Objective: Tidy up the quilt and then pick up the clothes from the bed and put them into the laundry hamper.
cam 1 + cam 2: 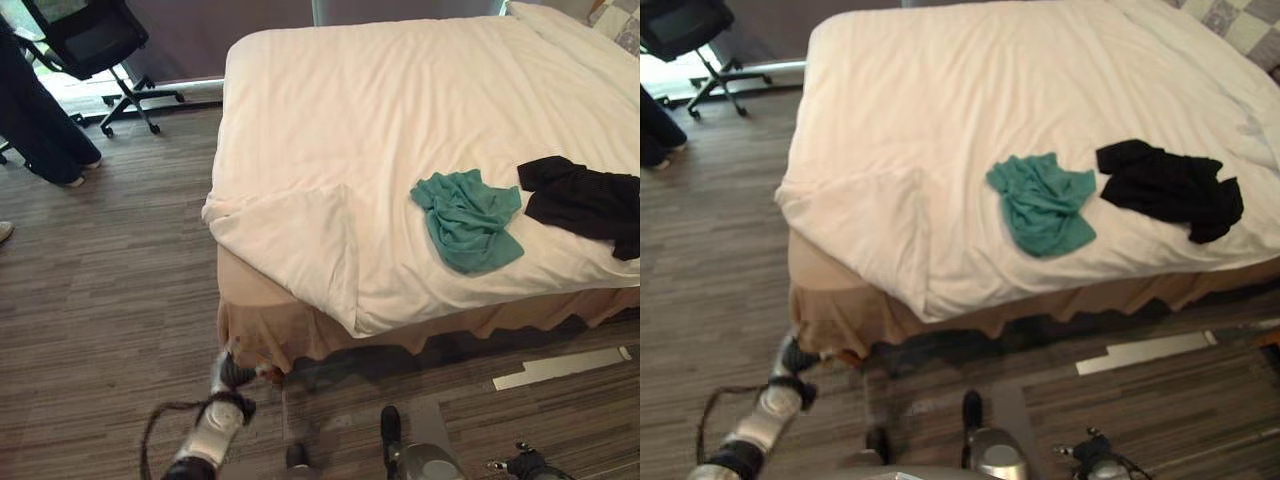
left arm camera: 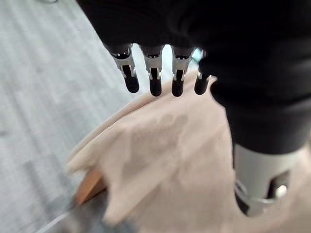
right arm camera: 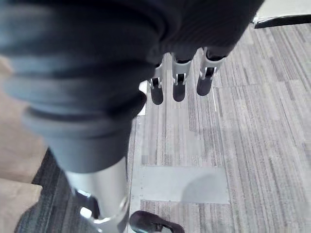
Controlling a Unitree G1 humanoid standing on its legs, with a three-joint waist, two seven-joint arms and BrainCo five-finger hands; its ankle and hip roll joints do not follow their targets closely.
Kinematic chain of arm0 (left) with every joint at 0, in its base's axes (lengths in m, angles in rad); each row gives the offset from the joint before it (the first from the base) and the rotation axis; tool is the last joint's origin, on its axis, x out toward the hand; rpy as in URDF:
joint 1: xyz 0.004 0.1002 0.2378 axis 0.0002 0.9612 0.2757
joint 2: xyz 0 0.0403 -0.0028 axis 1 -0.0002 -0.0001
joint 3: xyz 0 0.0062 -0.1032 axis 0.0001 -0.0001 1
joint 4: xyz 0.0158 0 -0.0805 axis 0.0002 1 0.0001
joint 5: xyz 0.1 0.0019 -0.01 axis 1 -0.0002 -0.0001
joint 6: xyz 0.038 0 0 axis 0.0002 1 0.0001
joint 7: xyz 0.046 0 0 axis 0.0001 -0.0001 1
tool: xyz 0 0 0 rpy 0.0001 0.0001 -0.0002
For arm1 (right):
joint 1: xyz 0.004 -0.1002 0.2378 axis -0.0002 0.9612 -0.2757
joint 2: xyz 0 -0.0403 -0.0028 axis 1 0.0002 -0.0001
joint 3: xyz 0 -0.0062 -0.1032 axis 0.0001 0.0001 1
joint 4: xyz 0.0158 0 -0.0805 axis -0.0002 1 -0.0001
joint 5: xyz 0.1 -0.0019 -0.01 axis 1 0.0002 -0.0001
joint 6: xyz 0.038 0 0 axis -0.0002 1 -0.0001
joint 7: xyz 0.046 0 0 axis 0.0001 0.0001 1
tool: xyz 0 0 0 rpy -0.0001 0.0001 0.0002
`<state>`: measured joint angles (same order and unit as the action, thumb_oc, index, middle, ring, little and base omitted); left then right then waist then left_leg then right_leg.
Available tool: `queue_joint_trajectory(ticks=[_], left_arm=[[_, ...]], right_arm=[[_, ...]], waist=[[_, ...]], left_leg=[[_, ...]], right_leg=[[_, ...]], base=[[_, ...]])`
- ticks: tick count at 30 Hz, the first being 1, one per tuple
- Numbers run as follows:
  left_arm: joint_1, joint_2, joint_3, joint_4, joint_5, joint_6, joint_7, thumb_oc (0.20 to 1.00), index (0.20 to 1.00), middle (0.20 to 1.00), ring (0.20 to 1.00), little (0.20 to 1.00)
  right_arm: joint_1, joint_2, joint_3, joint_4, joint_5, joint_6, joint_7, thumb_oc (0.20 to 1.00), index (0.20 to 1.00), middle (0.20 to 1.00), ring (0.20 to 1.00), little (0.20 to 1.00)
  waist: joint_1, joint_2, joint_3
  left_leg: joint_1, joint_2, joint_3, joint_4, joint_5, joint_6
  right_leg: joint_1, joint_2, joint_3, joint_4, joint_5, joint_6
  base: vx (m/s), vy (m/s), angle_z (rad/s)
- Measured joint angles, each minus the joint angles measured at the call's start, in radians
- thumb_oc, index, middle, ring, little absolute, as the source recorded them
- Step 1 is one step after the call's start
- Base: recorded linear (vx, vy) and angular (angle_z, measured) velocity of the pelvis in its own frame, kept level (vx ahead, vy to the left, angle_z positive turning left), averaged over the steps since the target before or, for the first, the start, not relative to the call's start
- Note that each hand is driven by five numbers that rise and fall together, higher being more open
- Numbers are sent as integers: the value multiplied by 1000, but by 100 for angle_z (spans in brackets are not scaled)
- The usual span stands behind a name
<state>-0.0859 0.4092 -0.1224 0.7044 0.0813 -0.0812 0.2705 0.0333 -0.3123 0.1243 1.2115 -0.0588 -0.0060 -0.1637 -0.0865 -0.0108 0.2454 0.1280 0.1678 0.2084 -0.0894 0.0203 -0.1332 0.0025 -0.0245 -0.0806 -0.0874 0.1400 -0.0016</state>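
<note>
White cotton quilt (image 1: 400,130) is covering the whole bed and is hanging over the tan pleated bed skirt (image 1: 300,325). Its near left corner (image 1: 300,240) is lying folded back on itself, so this part is not yet tidy. The quilt is looking soft, thick and rather heavy to drag; I think it is better to take the folded corner at its edge and pull it flat, because the cloth will slide and bunch if it is pushed in the middle.

On the quilt, near the front edge, the black crumpled garment (image 1: 1170,188) is lying just beside the teal crumpled shirt (image 1: 1042,203), the two almost touching. Both are looking light and limp, so a pinch in a raised fold should lift them.

Low by the bed corner, the left hand (image 2: 155,80) is hanging with straight fingers over the bed skirt, holding nothing. The right hand (image 3: 180,87) is pointing at the grey striped floor (image 3: 262,121), fingers straight and empty.
</note>
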Motion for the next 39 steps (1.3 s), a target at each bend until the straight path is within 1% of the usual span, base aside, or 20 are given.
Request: queue_joint_trajectory(ticks=[1, 3, 4, 6, 8, 11, 12, 14, 15, 17, 19, 20, 23, 24, 30, 34, 35, 36, 37, 39], left_arm=[[-3, 26, 61, -39, -1, -11, 40, 1000, 1000, 1000, 1000, 1000], [-18, 54, 111, -61, -7, -5, 80, 1000, 1000, 1000, 1000, 1000], [-17, 76, 133, -130, -29, -10, 104, 1000, 1000, 1000, 1000, 1000], [-35, 119, 136, -242, -30, -12, 135, 1000, 1000, 1000, 1000, 1000], [-94, 142, 125, -277, -22, -31, 160, 1000, 1000, 1000, 1000, 1000], [-235, 188, 41, -245, 5, -24, 174, 1000, 1000, 1000, 1000, 1000], [-365, 223, -69, -180, 41, -14, 190, 1000, 1000, 1000, 1000, 1000], [-496, 247, -159, -119, 98, 6, 196, 1000, 1000, 1000, 1000, 1000], [-614, 273, -256, -49, 132, 9, 197, 1000, 1000, 1000, 1000, 1000], [-751, 262, -348, 70, 174, 26, 197, 1000, 1000, 1000, 1000, 1000], [-854, 260, -445, 173, 210, 42, 186, 1000, 1000, 1000, 1000, 1000], [-885, 243, -472, 209, 235, 51, 182, 1000, 1000, 1000, 1000, 1000], [-954, 196, -519, 298, 288, 71, 149, 1000, 1000, 1000, 1000, 1000], [-967, 175, -539, 345, 318, 77, 133, 200, 200, 200, 200, 200], [-921, 143, -555, 430, 454, 87, 70, 200, 200, 200, 200, 200], [-774, 151, -451, 443, 482, 93, 44, 200, 200, 200, 200, 200], [-704, 161, -361, 431, 479, 80, 43, 724, 724, 724, 724, 724], [-589, 181, -253, 419, 464, 74, 42, 1000, 1000, 1000, 1000, 1000], [-523, 189, -158, 409, 456, 56, 42, 1000, 1000, 1000, 1000, 1000], [-356, 217, -76, 451, 391, 69, 33, 1000, 1000, 1000, 1000, 1000]], right_arm=[[35, 16, 2, -13, -2, 0, 0, 1000, 1000, 1000, 1000, 1000], [72, 35, 4, -13, -2, 2, 1, 1000, 1000, 1000, 1000, 1000], [93, 46, 4, -13, -3, 2, 1, 1000, 1000, 1000, 1000, 1000], [116, 49, 4, -12, -4, 2, 1, 1000, 1000, 1000, 1000, 1000], [113, 37, 5, -15, -4, 1, 1, 1000, 1000, 1000, 1000, 1000], [67, 24, 28, -16, -4, -6, -1, 1000, 1000, 1000, 1000, 1000], [40, 15, 51, -15, -4, -13, -1, 1000, 1000, 1000, 1000, 1000], [3, 15, 71, -17, -3, -18, -4, 1000, 1000, 1000, 1000, 1000], [-26, 16, 86, -23, -2, -23, -6, 1000, 1000, 1000, 1000, 1000], [-53, 15, 103, -29, 0, -27, -10, 1000, 1000, 1000, 1000, 1000], [-79, 13, 119, -29, 1, -34, -11, 1000, 1000, 1000, 1000, 1000], [-83, 12, 122, -29, 4, -35, -15, 1000, 1000, 1000, 1000, 1000], [-96, 7, 131, -25, 22, -35, -20, 1000, 1000, 1000, 1000, 1000], [-96, 3, 131, -24, 23, -36, -31, 1000, 1000, 1000, 1000, 1000], [-100, -15, 124, -17, 40, -42, -35, 1000, 1000, 1000, 1000, 1000], [-101, -47, 100, -20, 41, -40, -43, 1000, 1000, 1000, 1000, 1000], [-110, -60, 97, -35, 40, -30, -42, 1000, 1000, 1000, 1000, 1000], [-102, -94, 78, -128, 38, -5, -36, 1000, 1000, 1000, 1000, 1000], [-61, -123, 77, -240, 37, 5, -35, 1000, 1000, 1000, 1000, 1000], [-43, -195, 74, -385, 17, -24, -41, 1000, 1000, 1000, 1000, 1000]], waist=[[-13, -2, 0], [-23, -4, -1], [-20, -6, -1], [-23, -9, -1], [-37, -11, -1], [-52, -14, 2], [-49, -16, 6], [-67, -29, 17], [-80, -34, 42], [-108, -44, 76], [-132, -41, 102], [-153, -34, 119], [-163, -20, 160], [-162, -11, 169], [-157, -3, 175], [-153, 8, 147], [-155, 11, 135], [-153, 19, 112], [-159, 19, 108], [-147, 33, 38]], left_leg=[[-3, -8, 0, 0, 0, 1], [-3, -18, 1, 0, 1, 6], [-12, -23, 4, 0, 5, 12], [-25, -31, 11, 0, 11, 14], [-21, -37, 29, 0, 11, 12], [-74, -52, 45, 0, 24, 22], [-112, -57, 52, 0, 31, 25], [-144, -61, 66, 0, 36, 23], [-161, -63, 66, 0, 45, 24], [-170, -64, 84, 0, 47, 22], [-189, -64, 90, 0, 48, 22], [-194, -63, 93, 0, 47, 21], [-194, -55, 100, 0, 48, 19], [-192, -51, 105, 0, 48, 19], [-123, -49, 111, 0, 26, 14], [-69, -49, 115, 0, 4, 10], [-63, -47, 116, 0, 0, 5], [-59, -42, 114, 0, -1, 5], [-39, -38, 121, 0, -9, 1], [-36, -25, 126, 0, -10, -3]], right_leg=[[-3, -8, 2, 0, 3, 8], [-7, -20, 4, 0, 6, 15], [-20, -23, 8, 0, 11, 21], [-37, -30, 14, 0, 21, 35], [-43, -34, 30, 0, 25, 41], [-104, -44, 46, 1, 42, 63], [-146, -50, 57, 2, 50, 74], [-187, -55, 65, 2, 61, 89], [-204, -57, 64, 5, 65, 96], [-222, -57, 69, 6, 67, 99], [-247, -57, 73, 6, 72, 104], [-255, -56, 70, 6, 86, 100], [-259, -48, 66, 6, 89, 95], [-258, -44, 64, 6, 97, 86], [-191, -41, 64, 6, 90, 75], [-138, -39, 66, 6, 62, 56], [-134, -37, 66, 6, 60, 54], [-123, -32, 62, 6, 56, 49], [-115, -27, 70, 6, 53, 45], [-112, -14, 68, 6, 48, 38]], base=[[0, 0, 0], [-4, 18, -2], [-5, 42, -5], [-40, 65, -11], [-118, 65, -18], [-135, 43, -13], [-99, 26, -25], [-94, 18, -21], [-73, 8, -13], [-53, 3, -20], [-33, -3, -22], [-27, 5, -10], [-3, 30, -8], [13, 21, -11], [48, 22, -2], [80, 35, -6], [66, 48, 1], [103, 69, -10], [68, 49, -13], [62, 35, -7]])
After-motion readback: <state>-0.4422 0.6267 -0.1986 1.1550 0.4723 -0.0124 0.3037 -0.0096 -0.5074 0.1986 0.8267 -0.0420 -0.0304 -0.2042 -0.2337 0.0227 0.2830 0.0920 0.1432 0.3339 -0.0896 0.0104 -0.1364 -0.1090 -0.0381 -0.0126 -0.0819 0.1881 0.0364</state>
